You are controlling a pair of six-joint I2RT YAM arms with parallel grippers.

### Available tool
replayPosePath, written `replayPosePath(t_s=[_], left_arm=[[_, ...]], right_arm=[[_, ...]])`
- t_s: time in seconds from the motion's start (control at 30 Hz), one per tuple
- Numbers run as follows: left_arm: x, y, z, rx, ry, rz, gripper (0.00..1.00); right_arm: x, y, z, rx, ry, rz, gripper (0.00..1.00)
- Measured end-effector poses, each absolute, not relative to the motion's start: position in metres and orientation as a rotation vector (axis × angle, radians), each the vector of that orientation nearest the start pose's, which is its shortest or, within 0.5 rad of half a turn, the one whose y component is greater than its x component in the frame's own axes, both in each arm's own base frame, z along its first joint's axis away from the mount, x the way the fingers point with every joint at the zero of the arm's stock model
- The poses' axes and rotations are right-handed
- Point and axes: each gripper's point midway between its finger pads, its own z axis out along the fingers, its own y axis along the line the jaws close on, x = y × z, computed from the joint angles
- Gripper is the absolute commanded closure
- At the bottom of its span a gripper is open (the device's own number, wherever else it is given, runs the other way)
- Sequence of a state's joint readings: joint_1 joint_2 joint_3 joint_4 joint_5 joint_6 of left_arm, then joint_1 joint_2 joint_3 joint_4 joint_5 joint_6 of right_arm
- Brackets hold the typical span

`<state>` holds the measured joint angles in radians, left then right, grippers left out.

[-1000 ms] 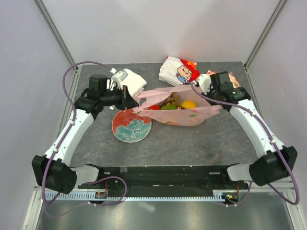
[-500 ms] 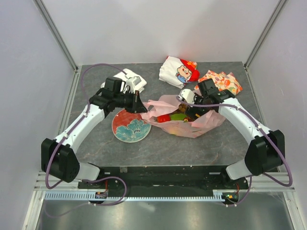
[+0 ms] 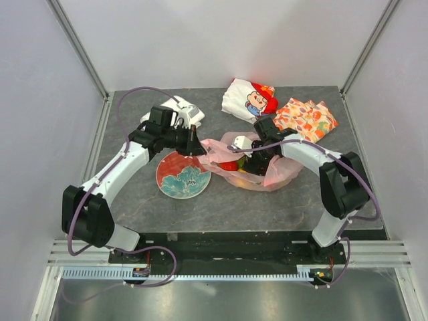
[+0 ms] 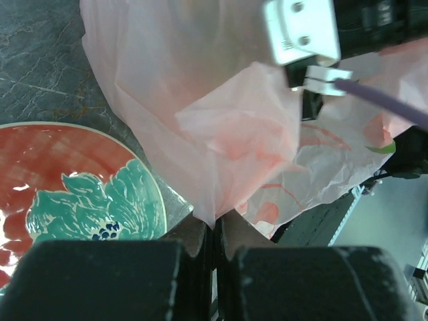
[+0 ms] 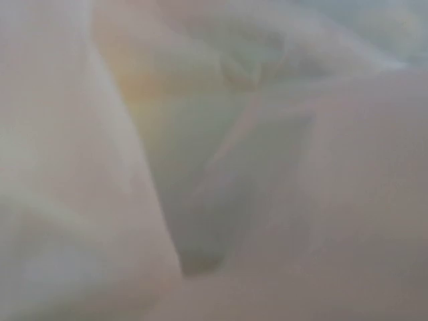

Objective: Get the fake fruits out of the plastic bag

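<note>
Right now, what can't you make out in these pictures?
- Right wrist view: only a pale blur; the plastic bag lies against the lens, so nothing else shows.
- Top view: the right gripper is down in the bag, jaws hidden by film; open or shut is unclear.
- Top view: the fake fruits are tiny colour patches; their number is unclear.
- Left wrist view: the red plate is cut off at the left edge.

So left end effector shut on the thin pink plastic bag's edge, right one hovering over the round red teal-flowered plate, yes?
No: the right end effector is down in the mouth of the thin pink plastic bag, not over the round red teal-flowered plate, as the top external view shows. The left end effector is shut on the bag's edge.
</note>
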<state>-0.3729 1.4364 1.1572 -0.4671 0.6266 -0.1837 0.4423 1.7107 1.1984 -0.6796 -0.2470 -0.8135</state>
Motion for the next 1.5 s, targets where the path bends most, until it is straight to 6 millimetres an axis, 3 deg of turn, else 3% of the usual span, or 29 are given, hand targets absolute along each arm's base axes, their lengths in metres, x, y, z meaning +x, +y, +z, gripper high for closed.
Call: replayPosePath(t_s=[0.07, 0.1, 0.2, 0.33, 0.43, 0.5, 0.6, 0.67, 0.77, 0.83, 1.0, 1.23, 1.33, 1.5], left_arm=[[0.302, -0.235, 0.193, 0.552, 2.279, -1.000, 0.98], [0.304, -0.235, 0.194, 0.556, 2.275, -0.998, 0.98], [0.307, -0.236, 0.195, 0.561, 2.270, -0.989, 0.98], [0.310, -0.237, 0.196, 0.563, 2.266, -0.986, 0.98], [0.313, -0.238, 0.197, 0.563, 2.262, -0.986, 0.98], [0.315, -0.238, 0.198, 0.563, 2.257, -0.985, 0.98], [0.318, -0.239, 0.200, 0.562, 2.250, -0.978, 0.98], [0.319, -0.239, 0.202, 0.562, 2.243, -0.976, 0.98], [0.322, -0.240, 0.204, 0.563, 2.231, -0.976, 0.98], [0.323, -0.241, 0.206, 0.563, 2.224, -0.976, 0.98], [0.331, -0.243, 0.215, 0.553, 2.204, -0.970, 0.98], [0.366, -0.245, 0.229, 0.497, 2.185, -0.959, 0.98], [0.383, -0.239, 0.240, 0.450, 2.166, -0.957, 0.98], [0.412, -0.228, 0.265, 0.360, 2.102, -1.022, 0.98]], right_arm=[[0.328, 0.167, 0.051, -1.667, 2.175, 0.212, 0.08], [0.330, 0.165, 0.047, -1.675, 2.178, 0.198, 0.19], [0.335, 0.162, 0.044, -1.692, 2.169, 0.162, 0.38], [0.336, 0.161, 0.047, -1.685, 2.171, 0.145, 0.50], [0.340, 0.164, 0.067, -1.656, 2.162, 0.152, 0.51], [0.348, 0.173, 0.099, -1.599, 2.130, 0.169, 0.51], [0.363, 0.191, 0.174, -1.474, 1.998, 0.194, 0.51], [0.361, 0.199, 0.224, -1.403, 1.904, 0.220, 0.51], [0.346, 0.209, 0.272, -1.334, 1.818, 0.279, 0.51], [0.334, 0.218, 0.289, -1.301, 1.795, 0.342, 0.51], [0.313, 0.244, 0.288, -1.301, 1.820, 0.480, 0.51], [0.275, 0.323, 0.301, -1.458, 1.681, 0.681, 0.51], [0.261, 0.346, 0.291, -1.543, 1.639, 0.733, 0.52], [0.242, 0.379, 0.250, -1.680, 1.629, 0.795, 0.52]])
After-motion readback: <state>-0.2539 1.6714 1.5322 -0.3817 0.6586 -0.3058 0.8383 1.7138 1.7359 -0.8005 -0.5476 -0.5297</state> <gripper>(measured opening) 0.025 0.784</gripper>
